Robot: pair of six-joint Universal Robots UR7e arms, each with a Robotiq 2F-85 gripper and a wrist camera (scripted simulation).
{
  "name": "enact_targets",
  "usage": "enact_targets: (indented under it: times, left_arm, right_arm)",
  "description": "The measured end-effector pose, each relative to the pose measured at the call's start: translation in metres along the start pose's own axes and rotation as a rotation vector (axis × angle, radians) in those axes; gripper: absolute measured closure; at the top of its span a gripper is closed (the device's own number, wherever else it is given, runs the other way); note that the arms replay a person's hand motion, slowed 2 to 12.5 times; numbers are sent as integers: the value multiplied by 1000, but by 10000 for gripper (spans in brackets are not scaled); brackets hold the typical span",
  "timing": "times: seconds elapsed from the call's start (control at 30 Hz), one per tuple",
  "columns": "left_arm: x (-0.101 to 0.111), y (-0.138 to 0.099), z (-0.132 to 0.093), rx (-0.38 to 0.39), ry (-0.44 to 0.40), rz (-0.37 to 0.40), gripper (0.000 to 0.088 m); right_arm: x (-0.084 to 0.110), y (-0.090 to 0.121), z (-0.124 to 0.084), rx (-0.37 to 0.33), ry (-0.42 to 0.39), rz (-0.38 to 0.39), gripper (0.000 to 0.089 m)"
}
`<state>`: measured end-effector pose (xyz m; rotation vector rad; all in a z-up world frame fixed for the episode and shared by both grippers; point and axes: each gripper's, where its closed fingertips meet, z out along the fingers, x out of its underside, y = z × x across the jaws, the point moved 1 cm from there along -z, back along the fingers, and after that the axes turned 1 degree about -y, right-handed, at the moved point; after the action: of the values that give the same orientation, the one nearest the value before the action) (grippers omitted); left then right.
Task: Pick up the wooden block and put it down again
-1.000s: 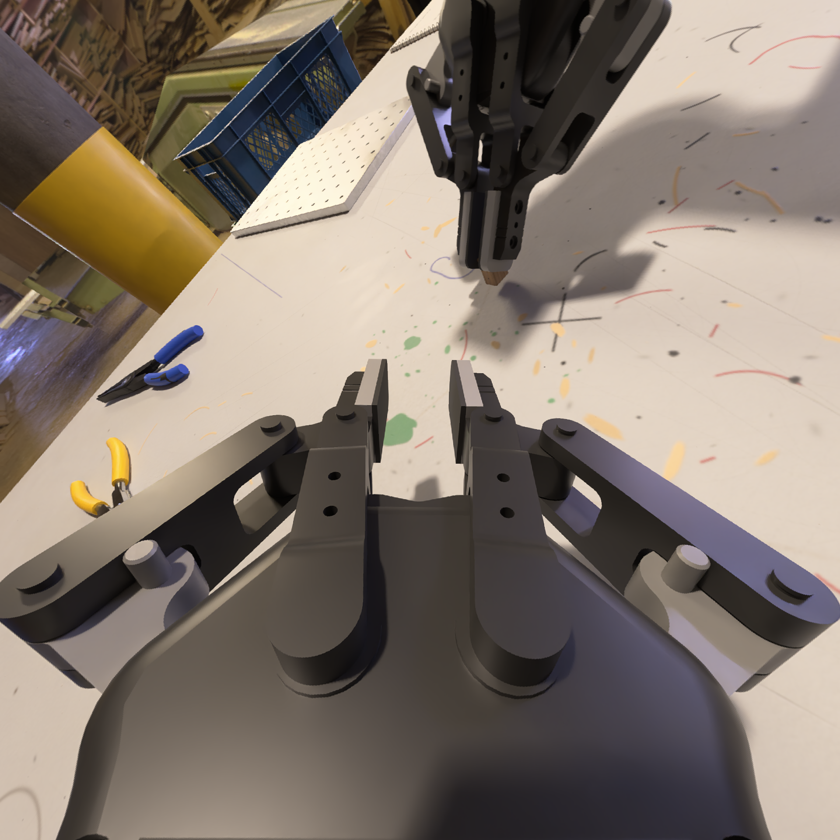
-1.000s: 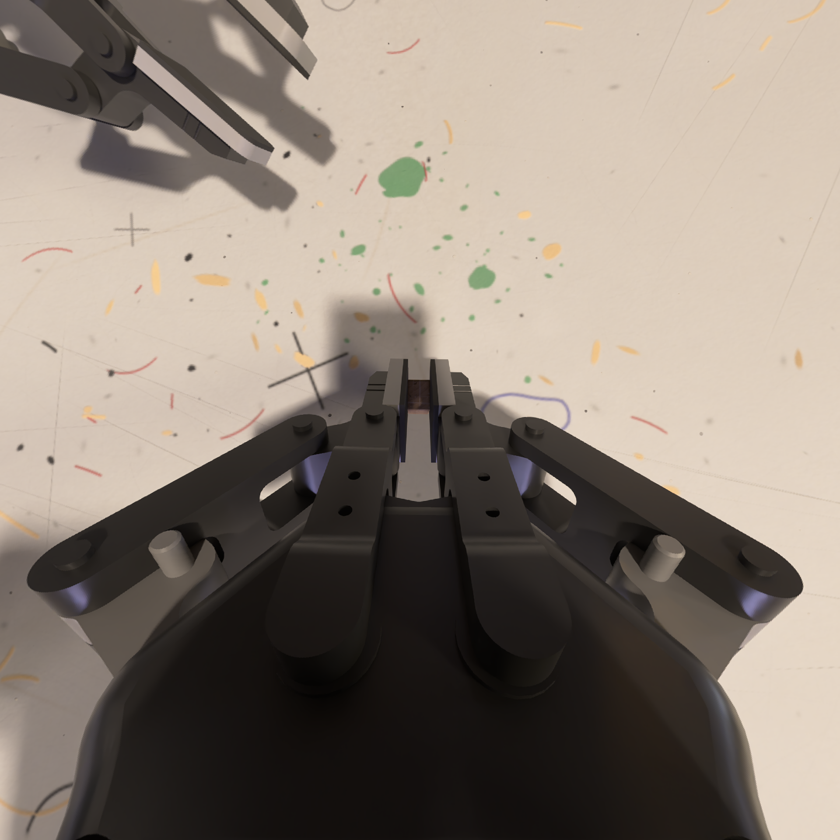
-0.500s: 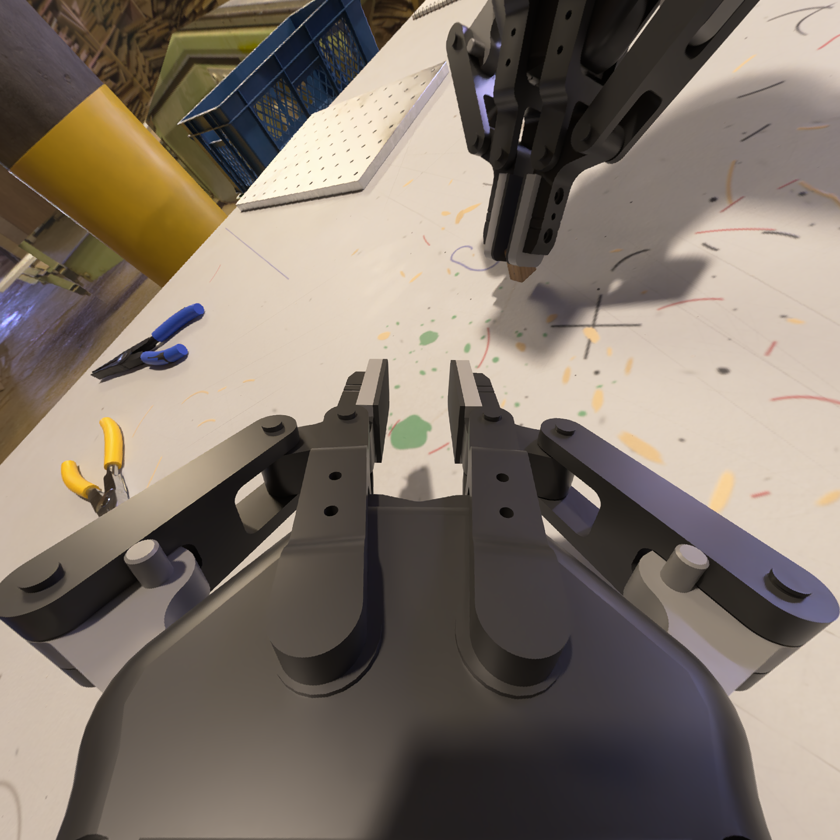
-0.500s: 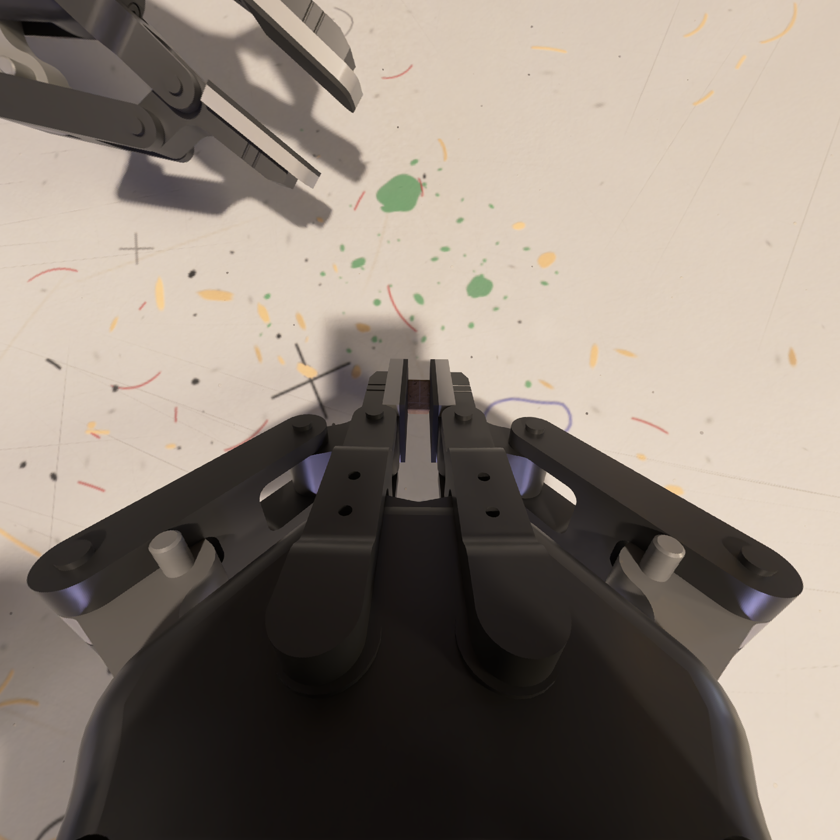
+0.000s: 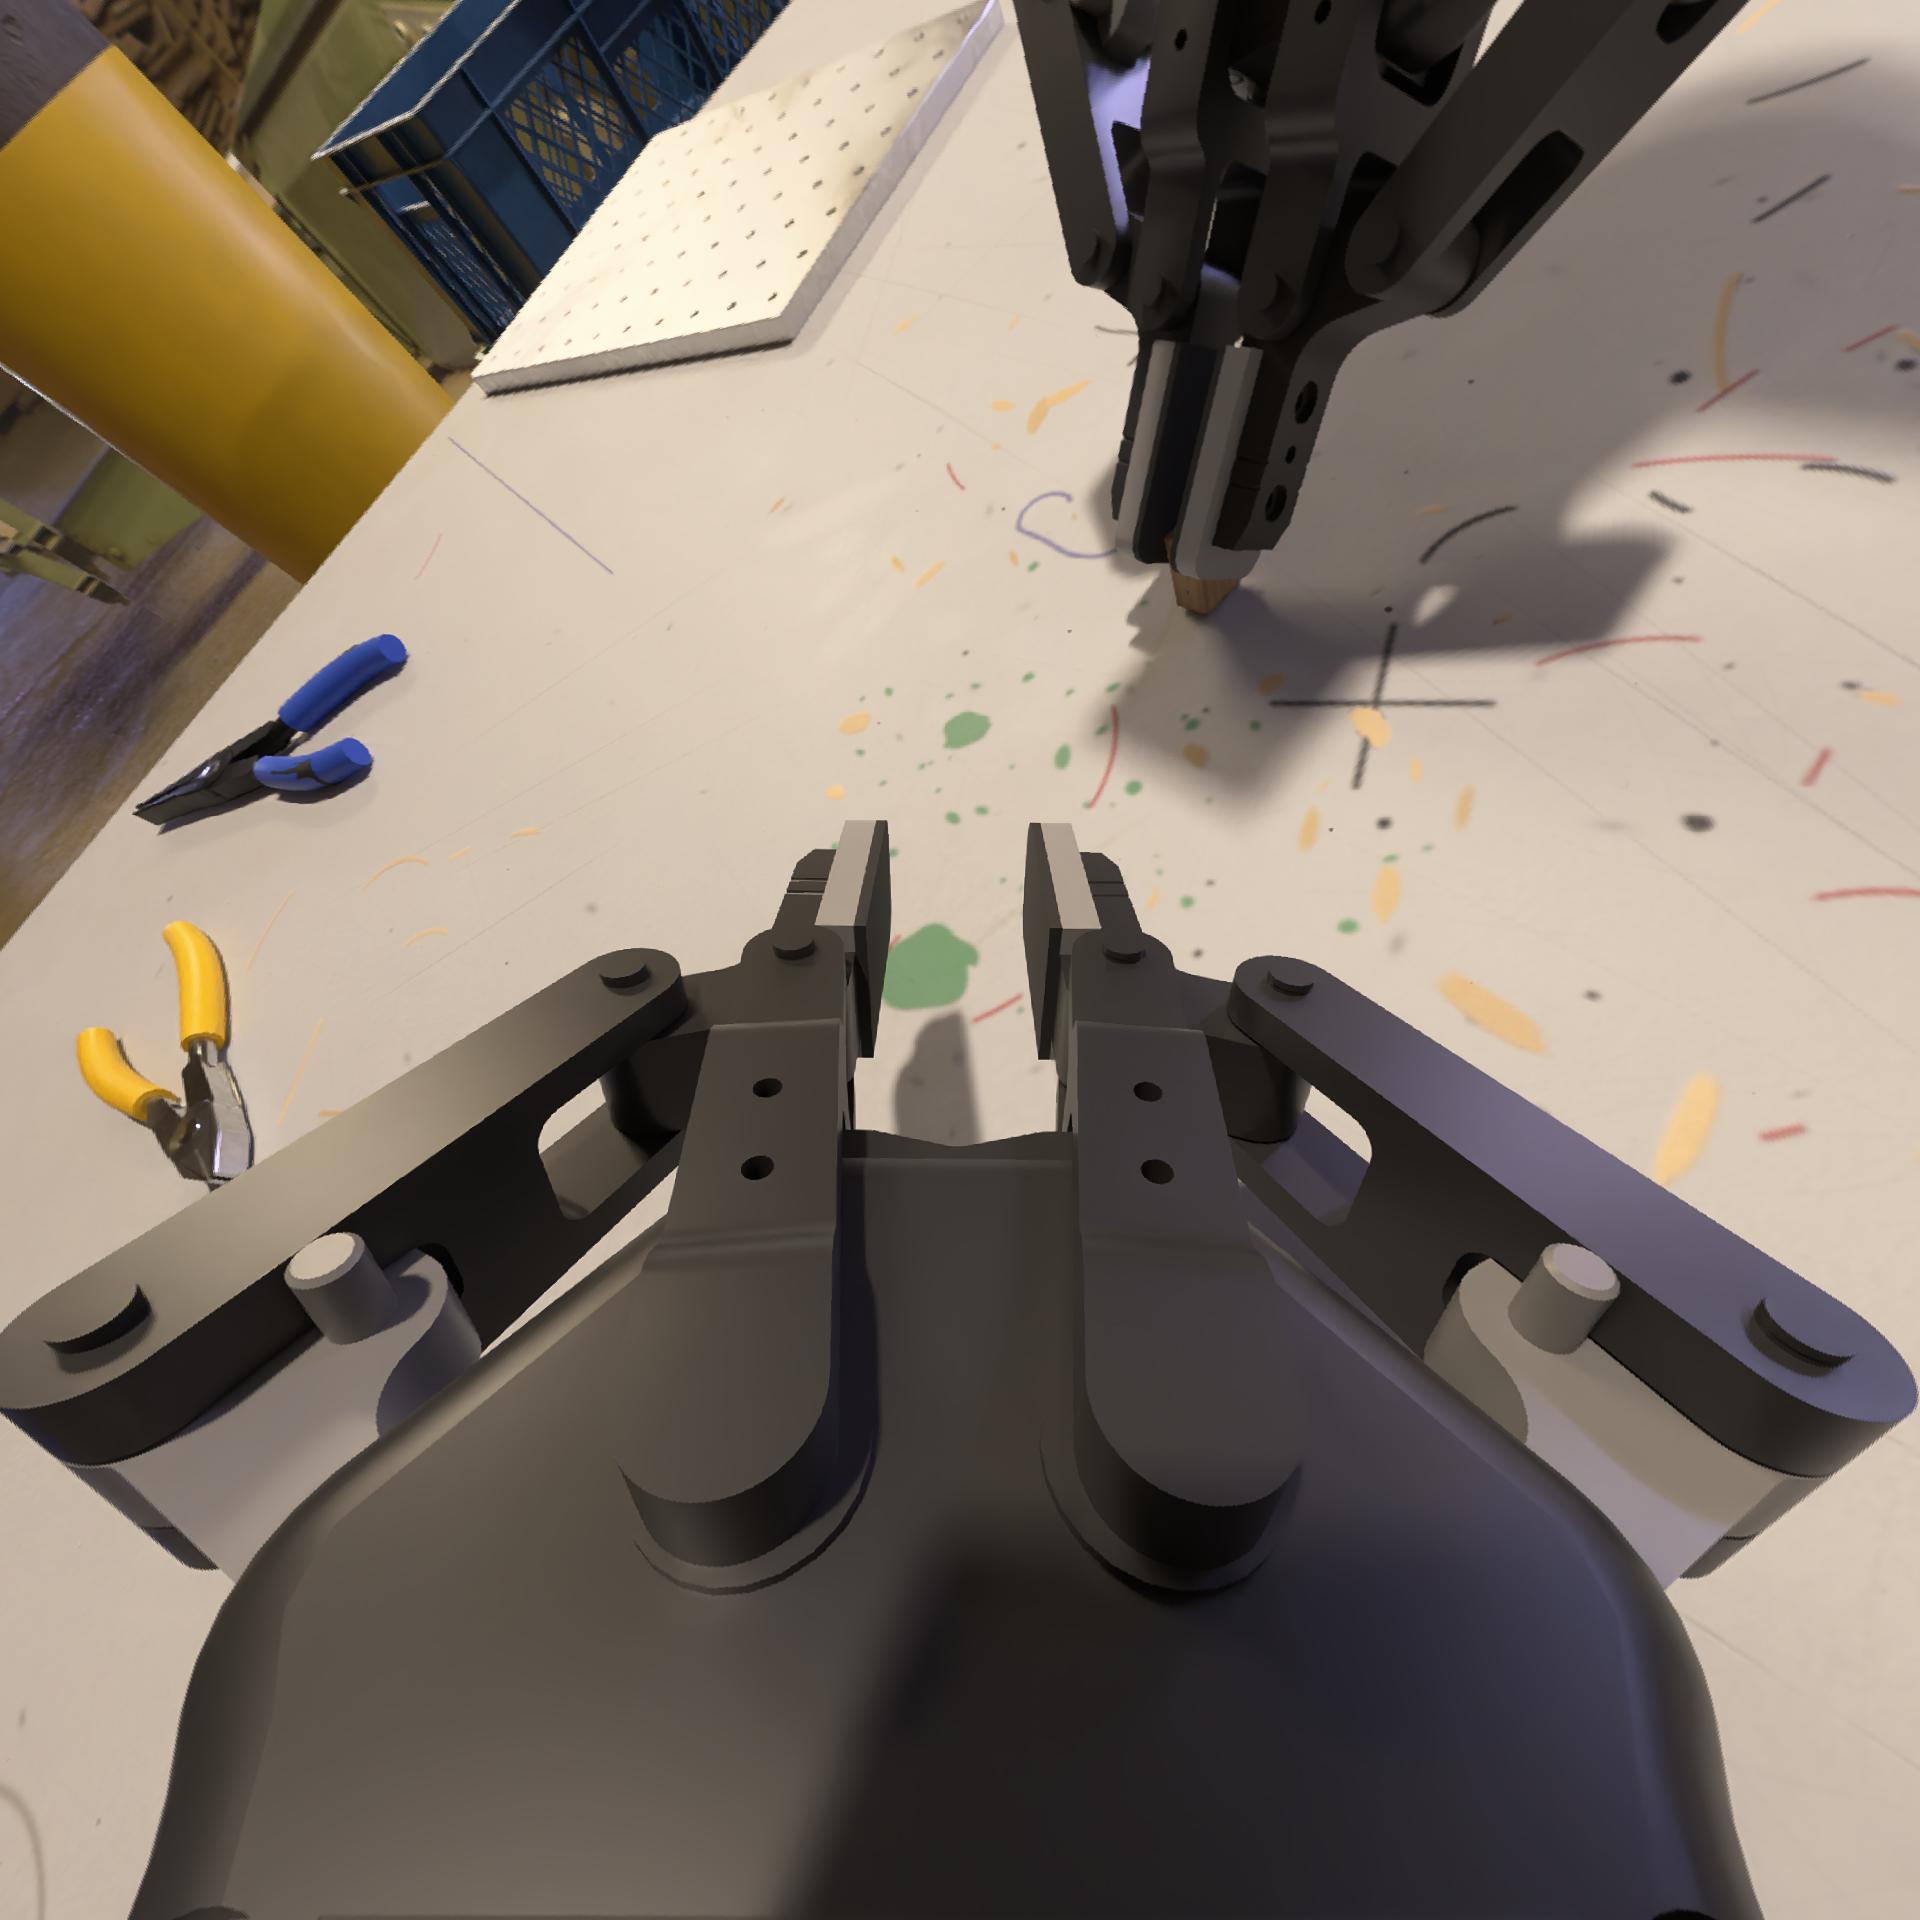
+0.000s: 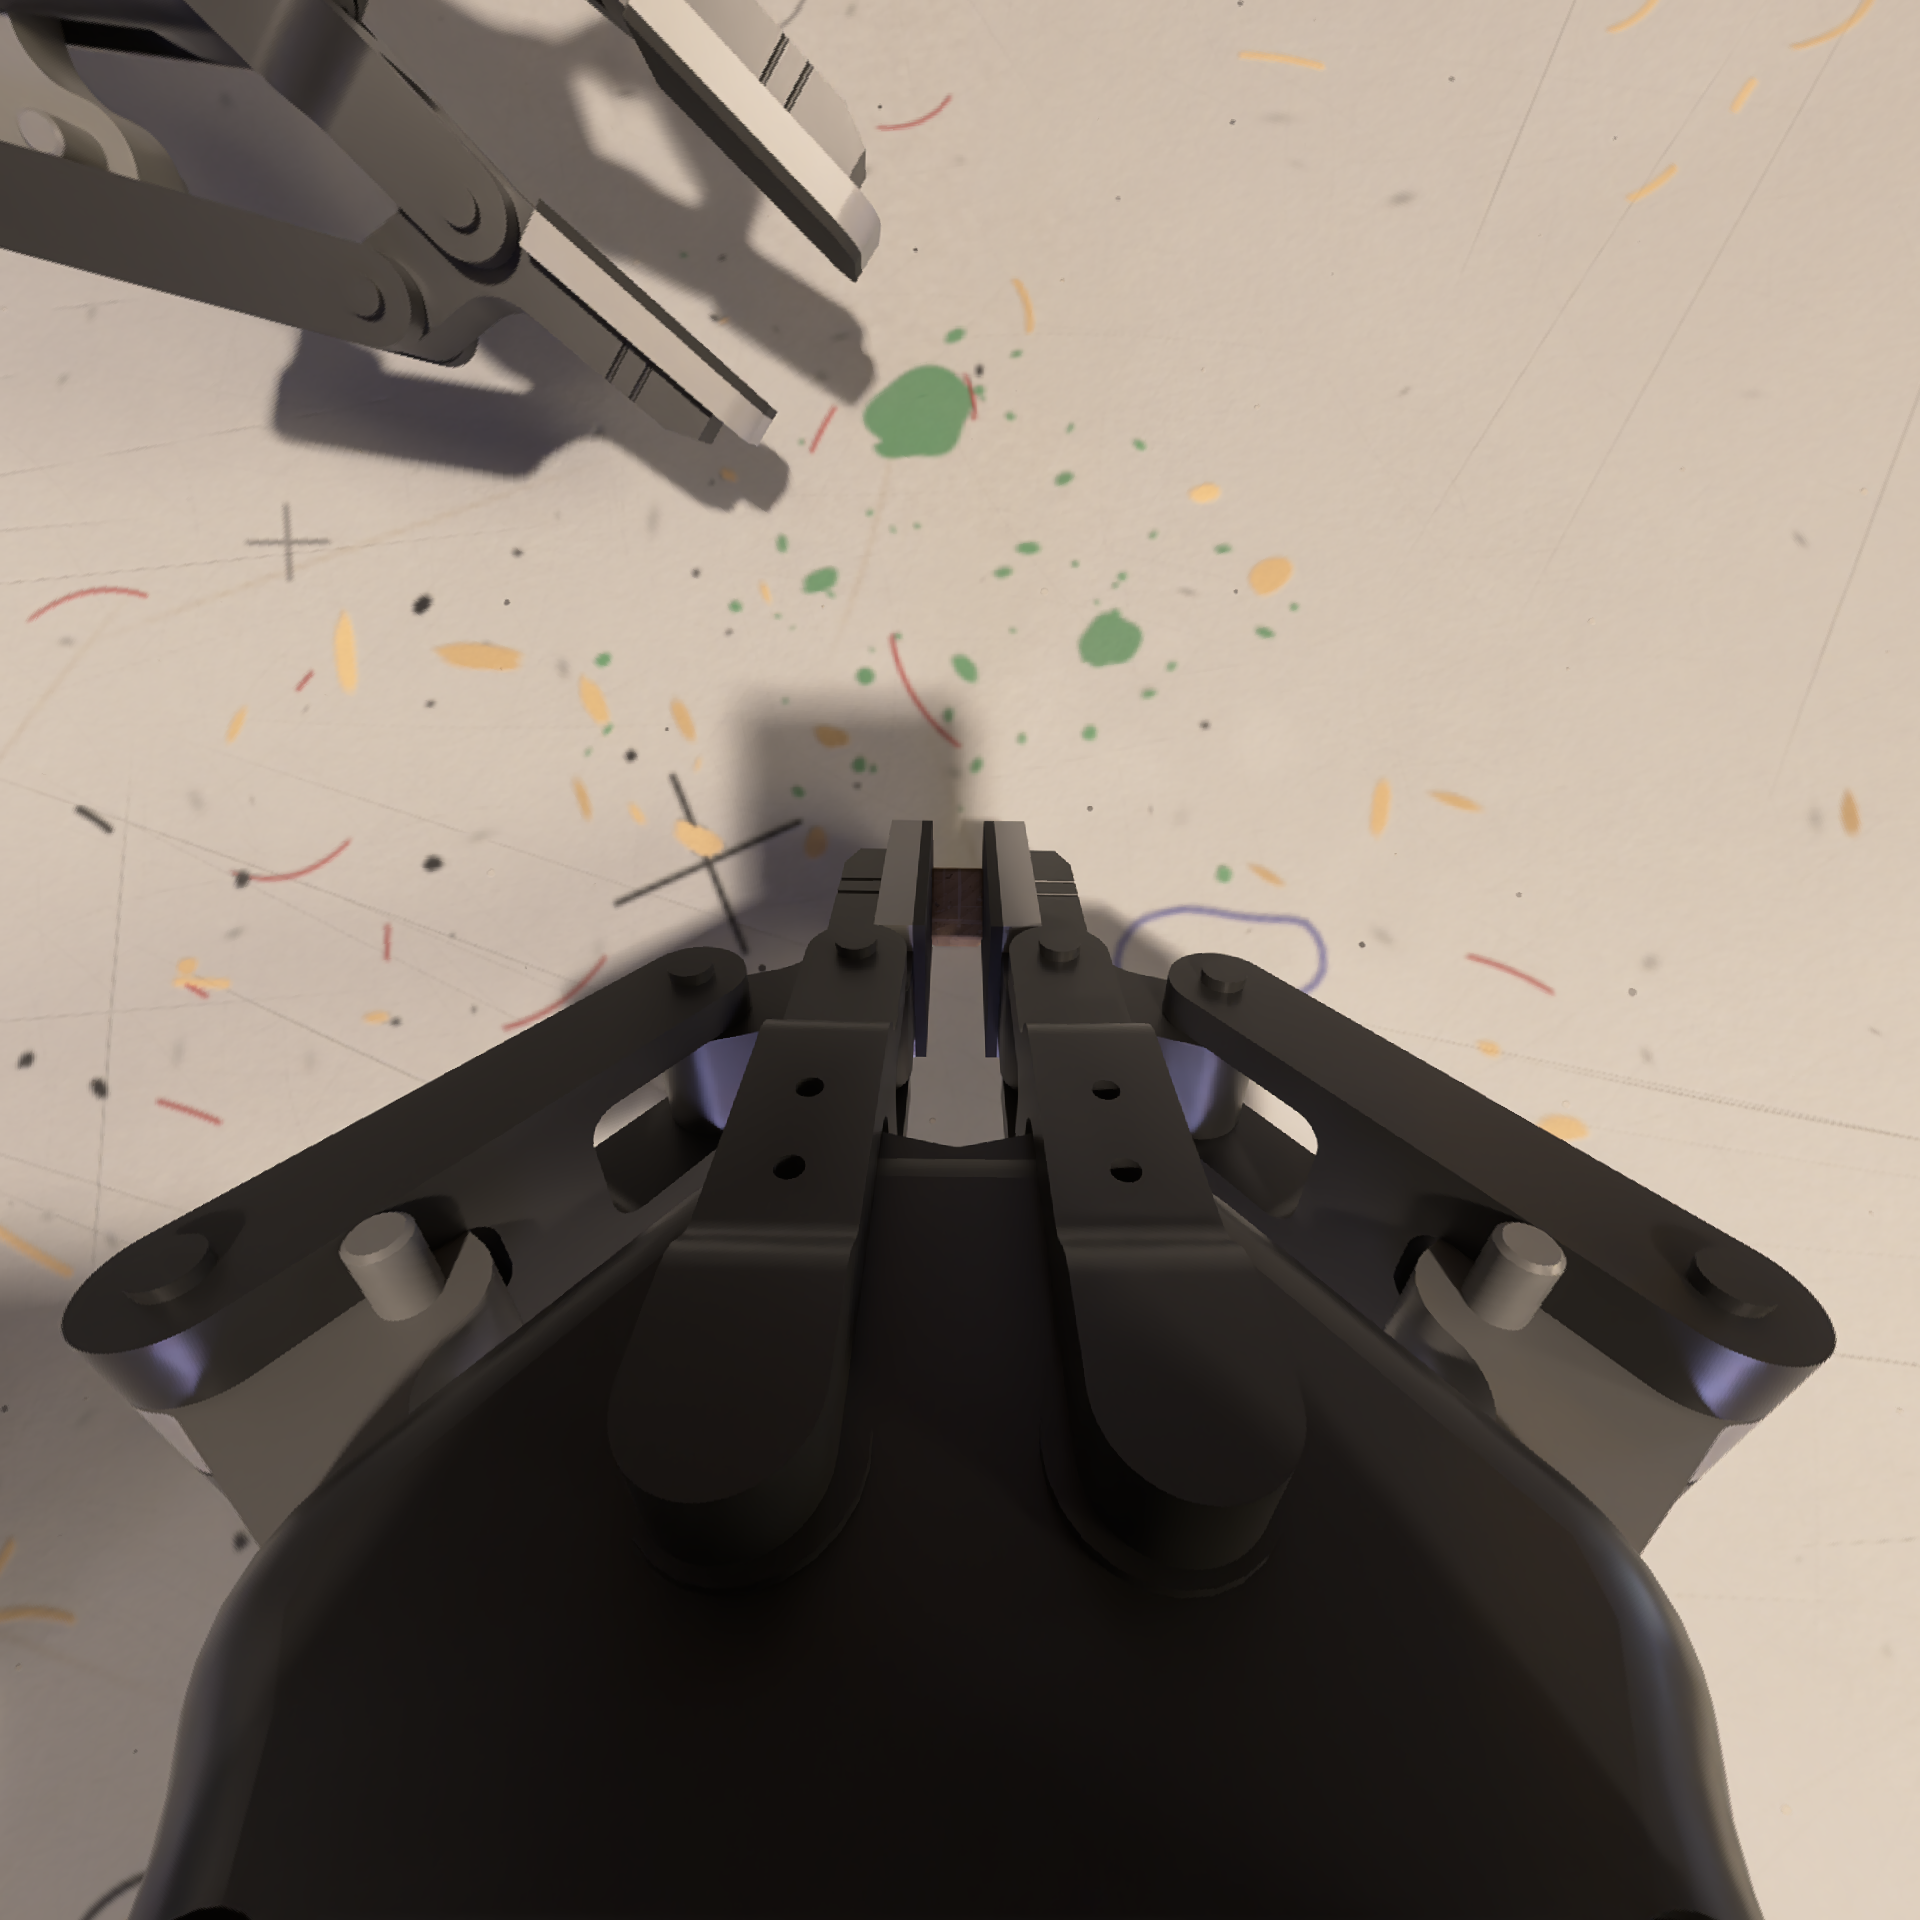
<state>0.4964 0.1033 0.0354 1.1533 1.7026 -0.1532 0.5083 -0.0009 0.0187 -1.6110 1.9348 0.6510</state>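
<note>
The small wooden block [image 5: 1197, 590] is clamped between the fingers of my right gripper [image 5: 1195, 545], which points down at the paint-flecked table [image 5: 644, 644]. Only the block's lower tip shows, at or just above the surface; I cannot tell whether it touches. In the right wrist view the block [image 6: 956, 902] sits dark between the closed pads of the right gripper [image 6: 956, 862]. My left gripper [image 5: 956, 862] is open and empty, low over a green paint spot, a short way in front of the right one. It also shows in the right wrist view [image 6: 805, 332], upper left.
Blue-handled pliers [image 5: 281, 727] and yellow-handled pliers [image 5: 177, 1049] lie near the table's left edge. A white perforated board [image 5: 748, 197] lies at the back, with a blue crate [image 5: 540, 135] beyond it. A yellow post [image 5: 177, 312] stands off the table's left side.
My left gripper has moved forward toward the right gripper, still open. The right gripper has stayed shut on the block and has hardly moved.
</note>
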Motion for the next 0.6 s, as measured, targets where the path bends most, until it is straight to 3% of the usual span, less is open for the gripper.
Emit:
enact_targets:
  times: [0.27, 0.6]
  left_arm:
    - [4, -2, 4, 14, 41, 13, 645]
    - [2, 1, 2, 2, 24, -16, 645]
  right_arm:
    - [-1, 0, 1, -6, -6, 12, 809]
    - [-2, 0, 2, -11, -12, 24, 808]
